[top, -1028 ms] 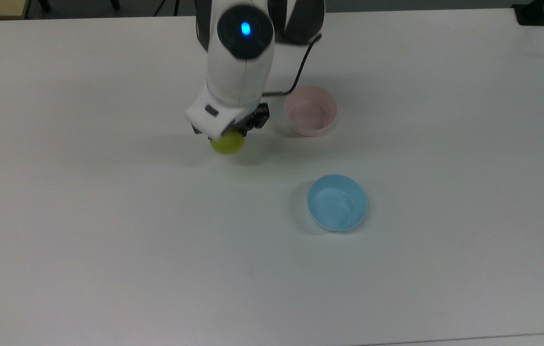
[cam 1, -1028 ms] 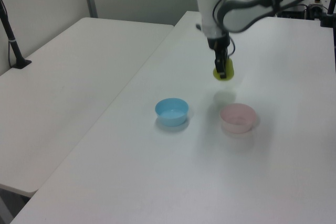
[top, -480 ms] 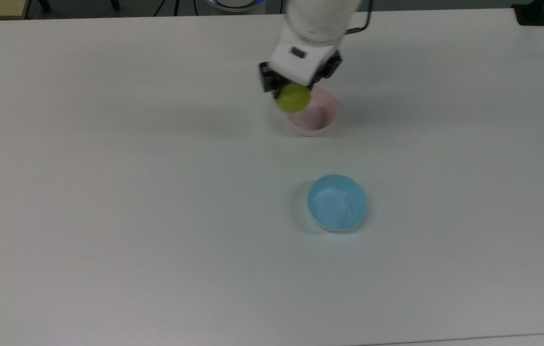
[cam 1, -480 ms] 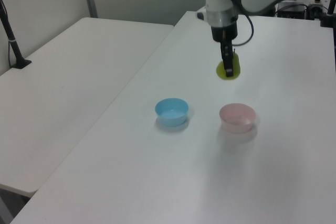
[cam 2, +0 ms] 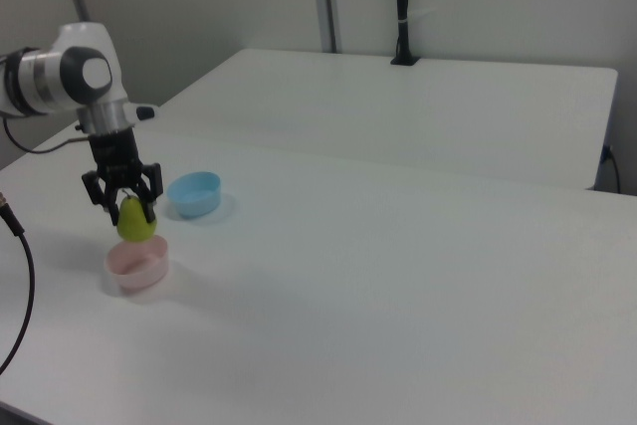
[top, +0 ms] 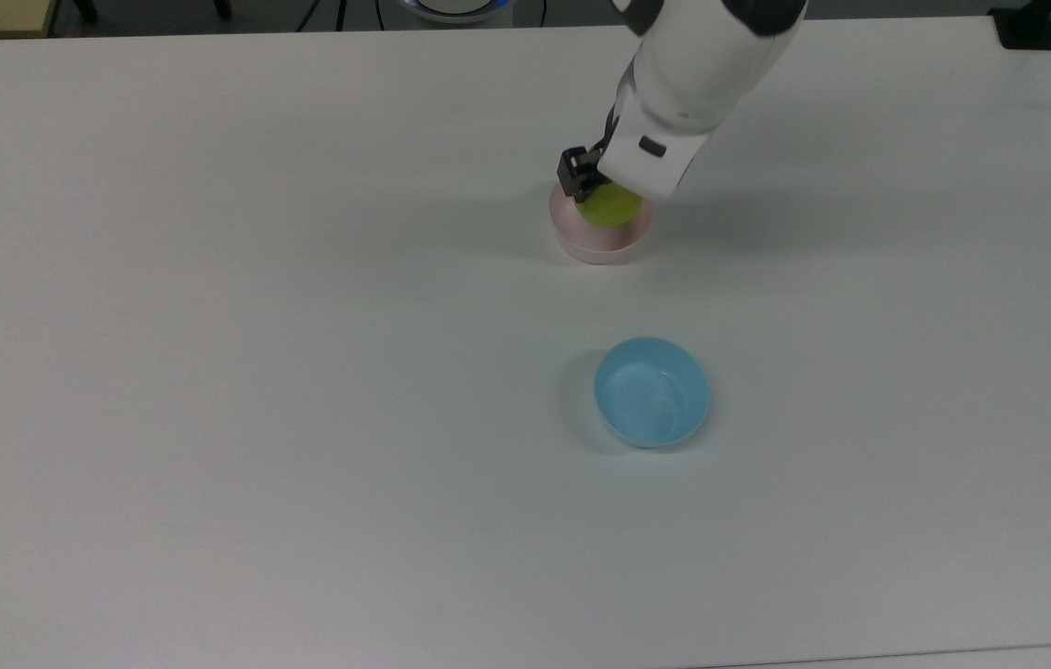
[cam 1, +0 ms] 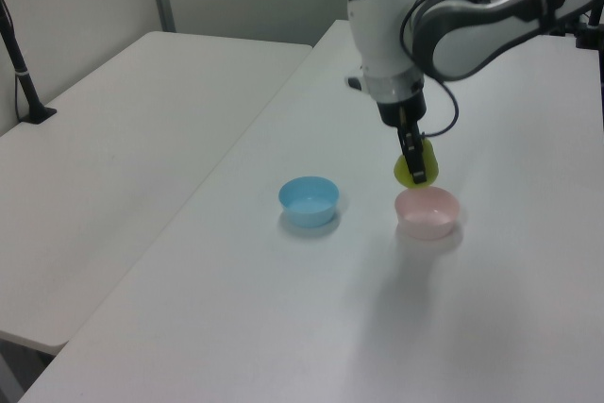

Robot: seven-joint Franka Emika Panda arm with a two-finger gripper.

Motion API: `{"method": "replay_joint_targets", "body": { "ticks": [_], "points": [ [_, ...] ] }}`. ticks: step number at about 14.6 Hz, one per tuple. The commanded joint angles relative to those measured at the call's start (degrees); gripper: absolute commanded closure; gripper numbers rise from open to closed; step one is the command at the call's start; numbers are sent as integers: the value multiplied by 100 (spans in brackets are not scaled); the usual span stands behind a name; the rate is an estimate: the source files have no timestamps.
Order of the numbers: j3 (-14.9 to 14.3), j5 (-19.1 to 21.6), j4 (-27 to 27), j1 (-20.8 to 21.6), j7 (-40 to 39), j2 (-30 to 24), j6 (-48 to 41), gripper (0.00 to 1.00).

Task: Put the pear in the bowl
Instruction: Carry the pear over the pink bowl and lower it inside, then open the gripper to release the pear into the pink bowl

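Observation:
The yellow-green pear (top: 608, 206) (cam 1: 415, 169) (cam 2: 134, 223) hangs in my gripper (top: 601, 193) (cam 1: 415, 159) (cam 2: 125, 208), whose fingers are shut on its upper part. The pear is just above the pale pink bowl (top: 595, 246) (cam 1: 427, 215) (cam 2: 135, 267), its lower end near rim height. In the top view the pear covers much of the bowl's opening. The bowl rests on the white table (top: 302, 372).
A light blue bowl (top: 651, 391) (cam 1: 309, 201) (cam 2: 194, 192) stands on the table a short way from the pink one. A second white table (cam 1: 113, 129) (cam 2: 418, 106) adjoins this one. A black post (cam 2: 401, 7) stands at its far side.
My gripper has carried the pear from the top view's left over to the pink bowl and lowered it toward the rim. Both bowls have stayed put.

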Motion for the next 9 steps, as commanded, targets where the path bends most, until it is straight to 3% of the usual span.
{"method": "replay_joint_targets", "body": {
  "ticks": [1,2,4,9],
  "points": [
    [-55,2,6,219,30,353,-35,61],
    [-55,-7,6,228,30,441,-35,47],
    [-55,-33,6,219,30,512,-18,3],
    [-55,-7,50,140,48,241,-70,0]
  ]
}}
